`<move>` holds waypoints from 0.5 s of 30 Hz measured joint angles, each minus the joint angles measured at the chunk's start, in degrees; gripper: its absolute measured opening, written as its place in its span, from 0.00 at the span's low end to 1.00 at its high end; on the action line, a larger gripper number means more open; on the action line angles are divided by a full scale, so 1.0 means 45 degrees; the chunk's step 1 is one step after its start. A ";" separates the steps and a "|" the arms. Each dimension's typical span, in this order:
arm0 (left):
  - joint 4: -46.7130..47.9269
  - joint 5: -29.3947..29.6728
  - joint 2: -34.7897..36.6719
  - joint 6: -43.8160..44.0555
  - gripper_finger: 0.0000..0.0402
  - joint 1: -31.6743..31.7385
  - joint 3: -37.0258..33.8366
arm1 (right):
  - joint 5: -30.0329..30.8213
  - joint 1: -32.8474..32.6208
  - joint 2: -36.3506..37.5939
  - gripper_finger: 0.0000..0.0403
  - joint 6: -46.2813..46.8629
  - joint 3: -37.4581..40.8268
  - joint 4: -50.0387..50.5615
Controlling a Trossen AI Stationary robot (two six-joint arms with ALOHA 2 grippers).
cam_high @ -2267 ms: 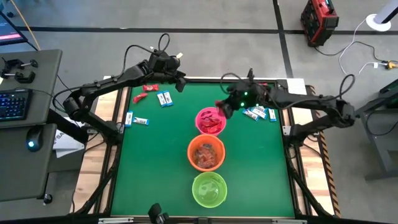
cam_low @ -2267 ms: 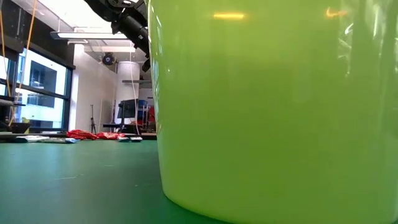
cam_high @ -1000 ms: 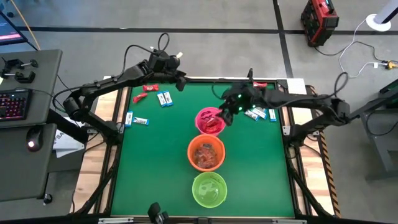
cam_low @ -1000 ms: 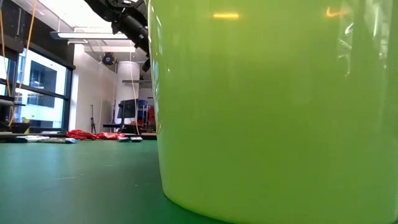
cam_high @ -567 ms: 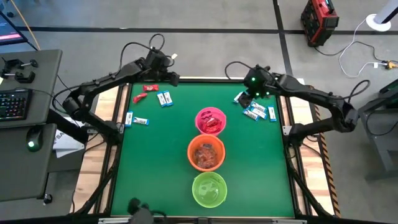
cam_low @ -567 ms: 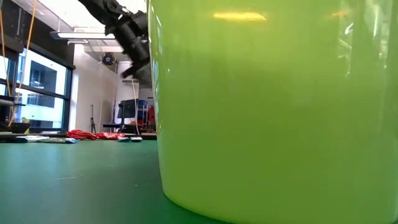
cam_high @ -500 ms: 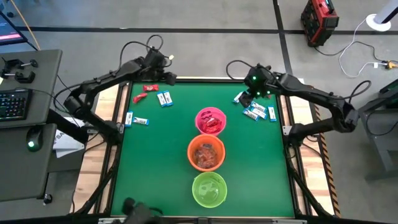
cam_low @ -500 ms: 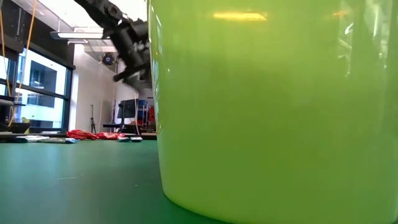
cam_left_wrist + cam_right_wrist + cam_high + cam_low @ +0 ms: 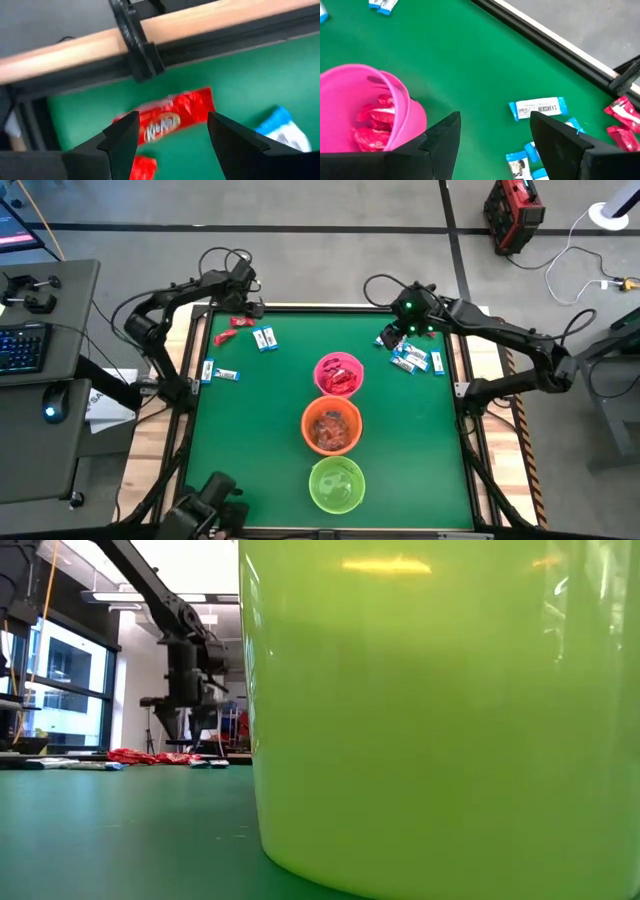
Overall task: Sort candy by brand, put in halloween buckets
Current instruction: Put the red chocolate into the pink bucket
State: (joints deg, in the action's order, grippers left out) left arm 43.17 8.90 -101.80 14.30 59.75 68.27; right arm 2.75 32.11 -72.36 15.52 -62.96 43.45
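Observation:
My left gripper stands open, pointing down over a red candy that lies flat at the table's far left corner. Its fingers stand on either side of the candy, above it. More candy lies nearby, red and blue-and-white. My right gripper hangs open and empty above the far right, between the pink bucket, which holds red candies, and a group of blue-and-white candies. The pink, orange and green buckets stand in a row down the table's middle.
Two blue-and-white candies lie by the left edge and two lie near the red ones. Red candies lie by the far right rail. The green bucket fills the low view. A dark shape shows at the near left corner.
My left gripper has swung toward the far left corner, come down and tipped to point downward over the red candy. My right gripper has drawn away from over the pink bucket toward the far right, then kept still above the blue-and-white candies.

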 joint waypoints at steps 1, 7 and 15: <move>-0.0077 0.0012 -0.0218 -0.0191 0.56 0.0019 0.0005 | 0.0007 -0.0034 -0.0005 0.57 0.0182 0.0001 -0.0013; 0.0145 -0.0425 -0.1154 -0.1580 0.56 0.0072 0.0000 | 0.0007 -0.0482 -0.0005 0.57 0.0590 0.0005 -0.0095; 0.0978 -0.0750 -0.1389 -0.4018 0.56 -0.0211 0.0024 | 0.0472 -0.1171 -0.0007 0.57 0.1174 0.0005 -0.0188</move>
State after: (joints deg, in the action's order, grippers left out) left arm 47.57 5.52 -108.05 -3.79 58.80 68.38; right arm 4.88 26.84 -72.39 20.80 -62.94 42.61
